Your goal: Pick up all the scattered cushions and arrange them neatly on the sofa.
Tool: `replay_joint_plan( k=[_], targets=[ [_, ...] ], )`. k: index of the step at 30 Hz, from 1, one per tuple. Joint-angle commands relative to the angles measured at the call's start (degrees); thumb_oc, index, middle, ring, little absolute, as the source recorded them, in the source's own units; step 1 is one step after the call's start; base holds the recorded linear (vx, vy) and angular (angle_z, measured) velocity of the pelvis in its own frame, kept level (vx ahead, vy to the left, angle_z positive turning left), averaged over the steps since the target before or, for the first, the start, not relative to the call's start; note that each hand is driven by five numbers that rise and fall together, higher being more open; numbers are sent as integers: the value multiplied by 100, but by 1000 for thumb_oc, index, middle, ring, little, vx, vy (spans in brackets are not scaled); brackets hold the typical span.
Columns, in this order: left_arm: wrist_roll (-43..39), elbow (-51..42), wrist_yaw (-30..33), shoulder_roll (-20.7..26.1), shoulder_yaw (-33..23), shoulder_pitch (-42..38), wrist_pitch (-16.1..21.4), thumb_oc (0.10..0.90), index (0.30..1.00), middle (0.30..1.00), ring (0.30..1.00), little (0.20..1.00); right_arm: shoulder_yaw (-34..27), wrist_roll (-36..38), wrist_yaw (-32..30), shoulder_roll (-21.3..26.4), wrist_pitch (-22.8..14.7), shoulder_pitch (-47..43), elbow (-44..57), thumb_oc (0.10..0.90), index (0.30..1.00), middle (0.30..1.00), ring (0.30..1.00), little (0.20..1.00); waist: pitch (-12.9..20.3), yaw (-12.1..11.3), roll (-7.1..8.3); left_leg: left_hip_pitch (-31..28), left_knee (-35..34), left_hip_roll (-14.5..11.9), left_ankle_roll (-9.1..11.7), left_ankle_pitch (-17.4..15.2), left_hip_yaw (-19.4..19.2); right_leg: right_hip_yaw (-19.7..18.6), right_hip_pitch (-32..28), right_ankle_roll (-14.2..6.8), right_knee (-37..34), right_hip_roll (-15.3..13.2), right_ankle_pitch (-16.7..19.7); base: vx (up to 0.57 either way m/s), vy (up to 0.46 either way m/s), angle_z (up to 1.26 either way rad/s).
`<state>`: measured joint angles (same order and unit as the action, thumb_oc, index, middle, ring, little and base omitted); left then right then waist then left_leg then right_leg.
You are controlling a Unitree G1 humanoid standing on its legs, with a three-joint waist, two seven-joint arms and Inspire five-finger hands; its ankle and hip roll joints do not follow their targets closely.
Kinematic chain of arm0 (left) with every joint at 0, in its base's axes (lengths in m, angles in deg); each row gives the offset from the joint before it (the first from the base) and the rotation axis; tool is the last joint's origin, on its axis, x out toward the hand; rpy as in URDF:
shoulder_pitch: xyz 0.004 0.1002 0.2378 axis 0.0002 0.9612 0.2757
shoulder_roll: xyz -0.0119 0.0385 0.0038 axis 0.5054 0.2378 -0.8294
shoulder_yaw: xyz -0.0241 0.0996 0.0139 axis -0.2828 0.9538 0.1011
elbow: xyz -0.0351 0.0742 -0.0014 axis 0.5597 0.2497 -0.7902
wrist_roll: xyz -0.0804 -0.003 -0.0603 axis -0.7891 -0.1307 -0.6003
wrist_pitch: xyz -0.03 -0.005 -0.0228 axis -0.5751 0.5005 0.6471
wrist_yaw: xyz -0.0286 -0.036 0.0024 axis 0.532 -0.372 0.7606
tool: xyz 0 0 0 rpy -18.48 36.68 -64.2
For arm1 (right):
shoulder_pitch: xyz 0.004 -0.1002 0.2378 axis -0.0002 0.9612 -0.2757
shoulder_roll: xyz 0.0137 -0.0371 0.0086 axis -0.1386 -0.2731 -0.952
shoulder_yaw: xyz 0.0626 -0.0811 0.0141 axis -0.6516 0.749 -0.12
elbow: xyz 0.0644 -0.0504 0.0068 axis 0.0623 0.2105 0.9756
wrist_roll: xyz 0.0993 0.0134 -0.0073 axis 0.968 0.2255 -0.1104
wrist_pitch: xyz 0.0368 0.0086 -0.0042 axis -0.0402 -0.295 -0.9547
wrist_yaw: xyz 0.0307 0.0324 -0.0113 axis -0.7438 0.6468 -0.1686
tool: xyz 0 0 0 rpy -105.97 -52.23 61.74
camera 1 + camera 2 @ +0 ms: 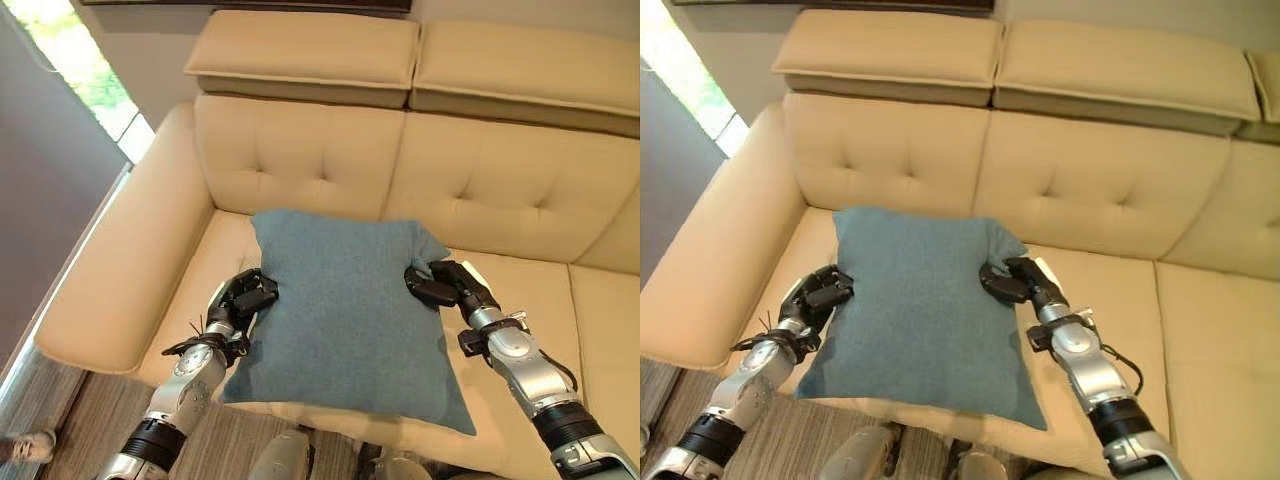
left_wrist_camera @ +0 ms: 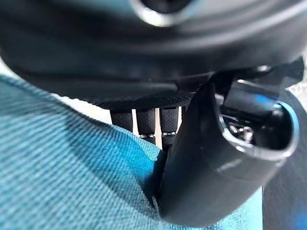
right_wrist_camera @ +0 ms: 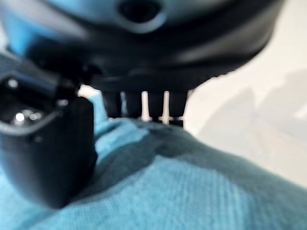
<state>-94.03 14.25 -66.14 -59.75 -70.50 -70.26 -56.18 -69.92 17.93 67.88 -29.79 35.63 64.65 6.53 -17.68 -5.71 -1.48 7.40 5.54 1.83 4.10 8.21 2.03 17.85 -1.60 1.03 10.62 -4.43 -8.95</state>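
A blue-grey square cushion (image 1: 345,320) is held over the front of the cream sofa (image 1: 470,190), above its left seat. My left hand (image 1: 243,297) pinches the cushion's left edge, thumb on top and fingers beneath. My right hand (image 1: 437,283) pinches the right edge near the upper corner in the same way. The left wrist view has the thumb (image 2: 211,172) pressed on the blue fabric (image 2: 67,177). In the right wrist view, the thumb (image 3: 45,143) lies on the cushion (image 3: 182,187) with the fingers tucked under it.
The sofa's left armrest (image 1: 120,270) runs beside my left arm. Tufted backrests (image 1: 1040,175) with two headrest pads (image 1: 1120,75) rise behind the cushion. Bare seat (image 1: 1200,340) spreads to the right. Striped floor (image 1: 90,420) and a person's shoe (image 1: 30,445) lie at lower left.
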Motion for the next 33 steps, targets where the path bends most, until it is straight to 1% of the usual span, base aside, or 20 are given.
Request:
replay_joint_plan(
  k=[1,2,3,6,8,9,10,12,13,14,20,21,23,24,25,26,29,30,31,33],
  targets=[
    [234,-610,-602,-381,19,-431,624,400,300,300,300,300,512,-113,240,-173,-570,-314,475,400,300,300,300,300,826,171,257,256,579,-571,-148,-928,-546,-157,-229,-297,-633,-40,138,4,87,-8],
    [234,-610,-602,-381,18,-433,623,400,300,300,300,300,512,-113,240,-172,-570,-315,476,400,300,300,300,300,838,178,257,268,562,-568,-149,-908,-540,-150,-216,-296,-641,-40,149,12,109,6],
    [295,-591,-613,-389,6,-413,624,400,300,300,300,300,540,-158,276,-160,-576,-332,493,400,300,300,300,300,856,177,263,151,433,-672,-108,-854,-324,-159,-221,-295,-641,-66,145,20,101,21],
    [408,-539,-566,-349,41,-443,638,400,300,300,300,300,573,-219,287,-33,-589,-378,487,400,300,300,300,300,902,217,216,51,-41,-1113,61,-489,159,-163,-224,-321,-586,-103,67,58,198,15],
    [547,-318,-507,-292,138,-624,680,400,300,300,300,300,519,-187,234,119,-572,-492,500,400,300,300,300,300,930,269,166,16,-551,-1397,187,-243,90,-43,-287,-408,-548,-201,18,91,302,4],
    [547,-312,-508,-294,139,-630,683,400,300,300,300,300,518,-186,235,121,-571,-493,501,400,300,300,300,300,922,265,163,-3,-573,-1399,188,-232,85,-45,-294,-408,-549,-200,19,101,256,7],
    [574,-265,-525,-294,184,-680,684,400,300,300,300,300,517,-178,246,148,-565,-552,509,400,300,300,300,300,991,281,98,-175,-818,-1447,240,-202,35,9,-345,-452,-558,-205,27,96,198,18],
    [670,-199,-493,-264,287,-830,693,400,300,300,300,300,473,-193,225,142,-556,-535,498,400,300,300,300,300,1083,300,61,-256,-947,-1368,331,-183,36,115,-368,-528,-546,-303,84,161,356,32],
    [764,-225,-543,-221,358,-881,699,400,300,300,300,300,453,-231,239,111,-527,-505,515,400,300,300,300,300,1142,320,93,-323,-930,-1212,278,-293,54,133,-421,-602,-543,-450,154,145,311,39],
    [764,-226,-542,-219,359,-880,699,400,300,300,300,300,451,-232,239,110,-526,-502,517,400,300,300,300,300,1139,319,99,-327,-927,-1206,275,-296,52,133,-426,-606,-545,-456,154,150,308,38],
    [1237,-198,-523,-33,432,-1166,647,400,300,300,300,300,482,-450,296,-47,-471,-543,558,400,300,300,300,300,1174,272,393,-306,-584,-776,-43,-811,-107,-47,-342,-902,-525,-895,446,107,262,15],
    [1237,-196,-523,-32,432,-1170,647,400,300,300,300,300,481,-450,296,-49,-471,-545,557,400,300,300,300,300,1175,264,399,-301,-576,-772,-46,-816,-116,-56,-333,-905,-520,-901,445,23,127,-15],
    [1617,-130,-511,186,451,-1456,666,400,300,300,300,300,456,-522,237,-31,-531,-675,516,400,300,300,300,300,1145,239,451,-288,-534,-697,-157,-912,-193,-110,-115,-992,-184,-1052,559,30,175,-21],
    [2098,-172,-407,380,438,-1639,745,400,300,300,300,300,416,-588,196,-5,-592,-722,537,400,300,300,300,300,1065,208,499,-346,-518,-644,-228,-976,-274,-150,76,-1071,228,-1197,724,-26,262,-34],
    [3138,6,-117,595,554,-2160,850,400,300,300,300,300,318,-763,39,88,-736,-849,585,400,300,300,300,300,848,310,524,-339,-383,-576,-339,-1037,-373,-276,452,-1223,1010,-1433,1284,-63,242,-53],
    [3404,169,35,649,598,-2425,883,400,300,300,300,300,266,-817,-57,114,-761,-913,578,400,300,300,300,300,789,353,482,-329,-378,-620,-359,-1058,-384,-296,642,-1223,1221,-1457,1240,-65,182,-43],
    [3739,557,371,587,766,-2942,872,400,300,300,300,300,264,-778,-277,189,-748,-1203,460,400,300,300,300,300,639,450,473,-390,-435,-680,-303,-1097,-432,-186,882,-1124,825,-1506,1194,-16,-6,-15],
    [4021,711,453,558,913,-3246,878,400,300,300,300,300,154,-742,-477,245,-718,-1302,244,400,300,300,300,300,620,485,533,-250,-346,-624,-251,-1105,-369,-184,634,-1185,100,-1459,1147,22,-90,-37],
    [4204,779,535,531,1030,-3458,886,400,300,300,300,300,152,-755,-549,287,-708,-1423,157,400,300,300,300,300,626,510,565,-137,-319,-580,-226,-1085,-346,-255,584,-1148,-281,-1348,1101,20,-85,-29],
    [4367,918,698,503,1127,-3712,868,400,300,300,300,300,154,-710,-743,309,-676,-1644,-72,400,300,300,300,300,568,521,611,-34,-327,-555,-203,-1077,-366,-316,645,-1174,-389,-1297,1229,-101,-64,9]
  ],
)
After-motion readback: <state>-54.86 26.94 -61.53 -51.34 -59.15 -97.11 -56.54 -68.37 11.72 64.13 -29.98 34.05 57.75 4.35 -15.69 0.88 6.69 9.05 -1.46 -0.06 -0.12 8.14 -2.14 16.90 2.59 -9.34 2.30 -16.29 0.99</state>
